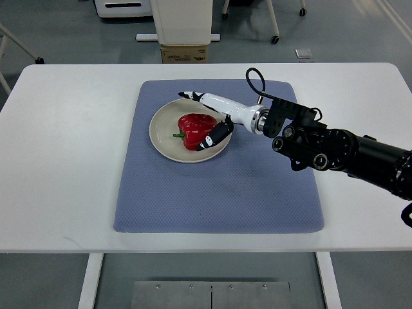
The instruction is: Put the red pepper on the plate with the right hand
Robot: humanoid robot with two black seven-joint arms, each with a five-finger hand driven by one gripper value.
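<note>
Pepper [193,131] — red, with a short green stem pointing toward 9 o'clock — lies on the cream plate [162,134], slightly toward its 3 o'clock side. Right hand [207,119] reaches in from 3 o'clock with fingers spread wide: one white finger [193,97] over the plate's 12 o'clock rim, a dark one [214,137] touching the pepper's 4 o'clock flank. Plate sits on a blue mat [219,193] — spread across the white table [58,161].

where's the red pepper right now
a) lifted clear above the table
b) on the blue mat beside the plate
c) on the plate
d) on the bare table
c: the pepper lies inside the plate, with the right hand reaching over it.
</note>
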